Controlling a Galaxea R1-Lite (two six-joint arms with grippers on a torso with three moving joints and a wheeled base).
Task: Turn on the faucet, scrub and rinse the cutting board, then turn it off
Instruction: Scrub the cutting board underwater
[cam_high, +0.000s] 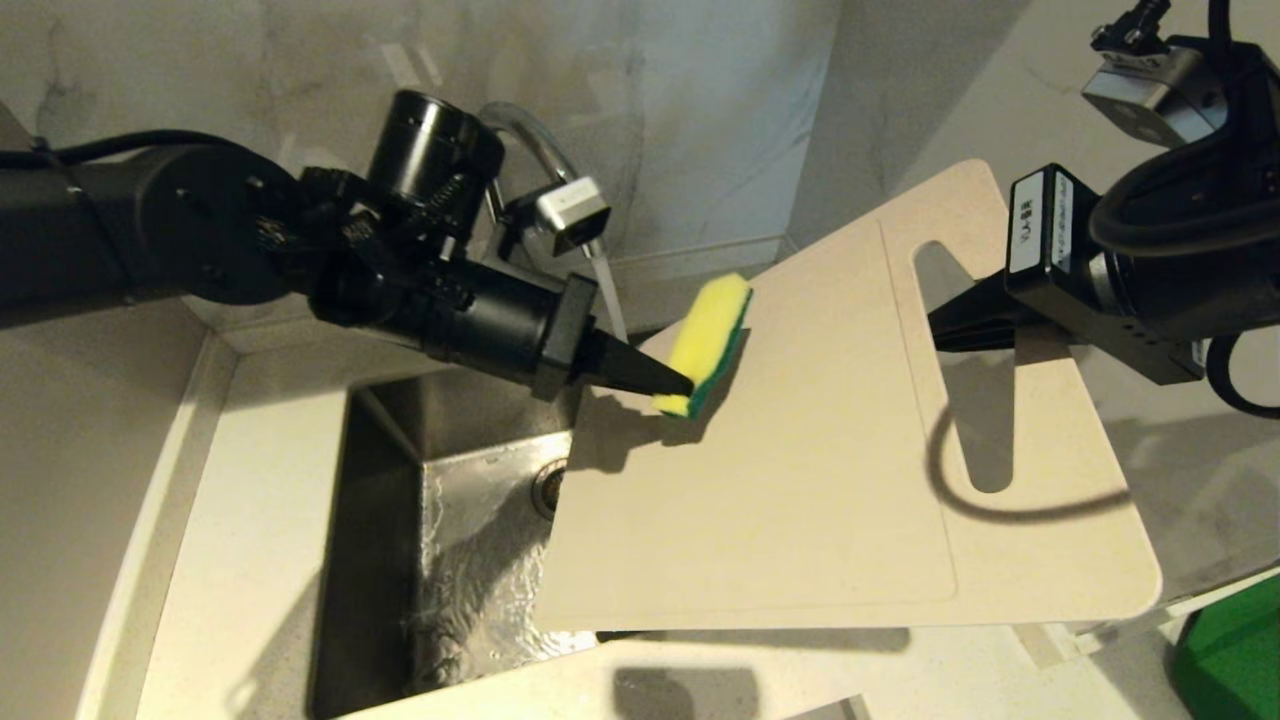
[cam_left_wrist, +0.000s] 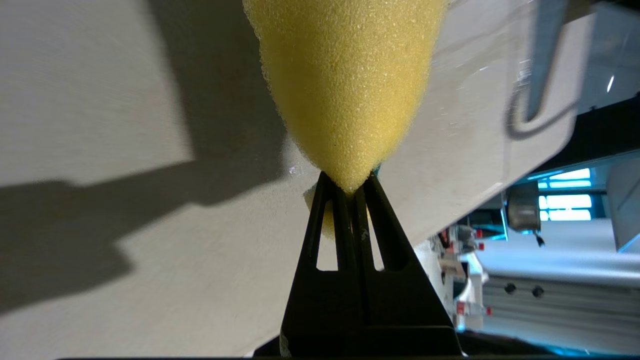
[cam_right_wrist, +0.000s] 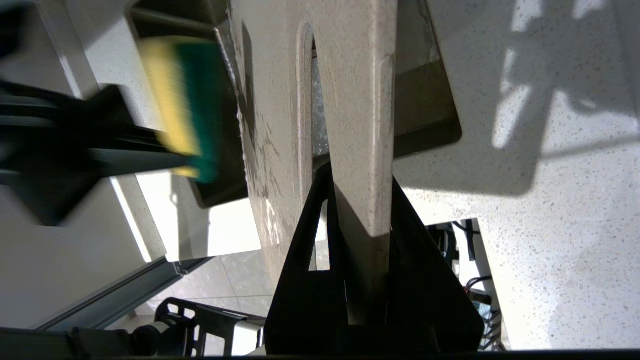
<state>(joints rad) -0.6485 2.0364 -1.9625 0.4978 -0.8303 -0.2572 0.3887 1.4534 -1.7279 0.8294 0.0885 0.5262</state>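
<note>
Pinching the sponge (cam_high: 706, 342), left claw (cam_high: 678, 384) scrubs the cutting board (cam_high: 800, 480) (right claw (cam_high: 940, 328) clamps it).

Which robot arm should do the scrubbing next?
The left. Its left gripper already pinches the yellow-and-green sponge against the cream-white plastic cutting board, while the right gripper is busy holding that board by its handle end.

Pale marble wall (cam_high: 700, 110) behind, speckled white countertop (cam_high: 240, 560) all round, steel sink (cam_high: 470, 520) sunk in and wet, hard light throwing sharp shadows
</note>
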